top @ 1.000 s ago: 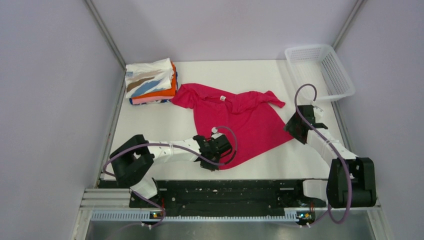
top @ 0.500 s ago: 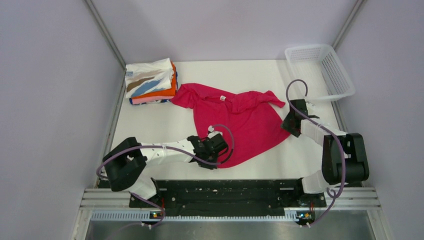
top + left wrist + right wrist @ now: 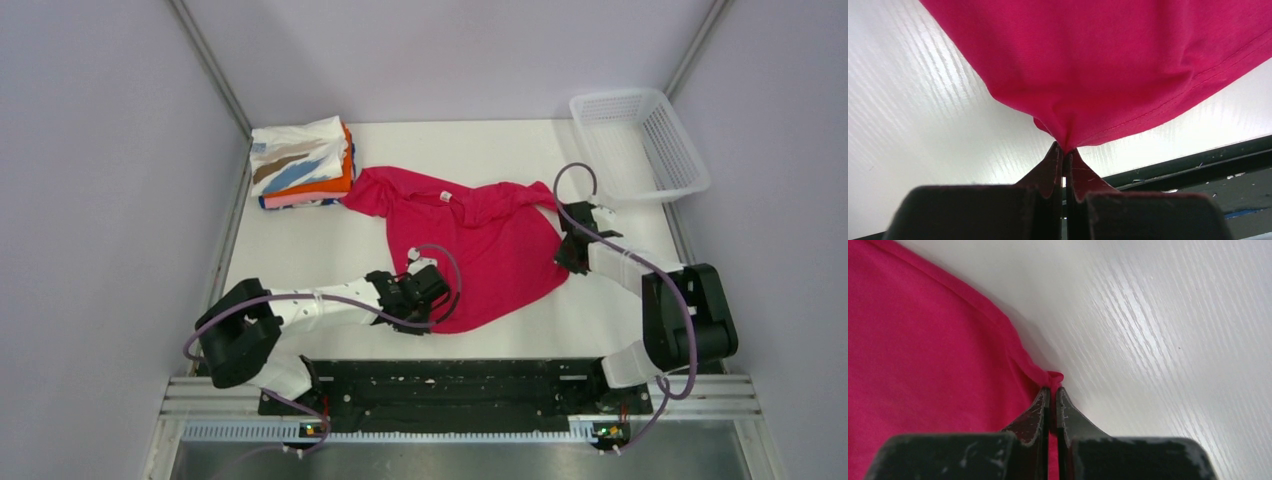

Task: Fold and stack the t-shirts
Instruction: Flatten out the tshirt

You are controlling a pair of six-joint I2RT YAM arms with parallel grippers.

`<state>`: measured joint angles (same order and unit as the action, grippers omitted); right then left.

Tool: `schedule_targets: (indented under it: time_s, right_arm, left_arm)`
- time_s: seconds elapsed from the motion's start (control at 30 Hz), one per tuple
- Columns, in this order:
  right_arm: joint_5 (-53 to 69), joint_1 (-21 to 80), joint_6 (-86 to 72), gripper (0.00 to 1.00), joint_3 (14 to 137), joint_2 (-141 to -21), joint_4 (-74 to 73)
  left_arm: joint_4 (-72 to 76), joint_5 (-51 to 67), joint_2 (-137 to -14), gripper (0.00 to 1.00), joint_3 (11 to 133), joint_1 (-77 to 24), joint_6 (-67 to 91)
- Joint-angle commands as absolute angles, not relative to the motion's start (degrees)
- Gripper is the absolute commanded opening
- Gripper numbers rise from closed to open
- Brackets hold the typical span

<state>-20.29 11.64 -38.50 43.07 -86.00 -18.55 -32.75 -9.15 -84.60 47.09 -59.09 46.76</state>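
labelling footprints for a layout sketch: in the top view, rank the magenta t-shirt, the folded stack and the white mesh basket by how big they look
magenta t-shirt, clearly largest
white mesh basket
folded stack, only slightly smaller than the basket

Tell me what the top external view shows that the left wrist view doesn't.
Only the top view: the folded stack, the white basket, and the right fingers at the right edge of the magenta shirt. Only the left wrist view: a close look at the left fingers shut on a bunched bit of hem. Both: that shirt and the white table.
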Motion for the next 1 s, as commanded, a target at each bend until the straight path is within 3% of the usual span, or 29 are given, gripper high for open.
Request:
schedule_targets:
  time_s: [0.0,0.17,0.4,0.57,0.97]
  right_arm:
    - [-20.89,12.05,-39.70,0.00,39.96,-76.45,-19.38]
    - [-18.36,12.08,-37.31,0.00,43.17,-60.59,-19.38]
    - [-15.45,12.12,-32.28,0.00,59.49,-49.07,-25.68]
    - [-14.53,12.05,-28.85,0.00,72.47,-46.09,-29.93]
    - [-0.50,12.09,-22.43,0.00,104.07,-46.39,-38.23]
  left_arm:
    - [-30.86,-14.76,-78.87,0.00,48.05,-58.84,47.55]
    - [-33.19,-26.92,-70.08,0.00,55.27,-58.66,43.26]
    - [-28.79,-39.87,-55.61,0.00,68.93,-58.55,28.61]
    - [-20.75,-28.01,-48.85,0.00,78.79,-58.56,15.73]
    - [-39.71,2.18,-60.41,0.00,119.16,-58.61,10.03]
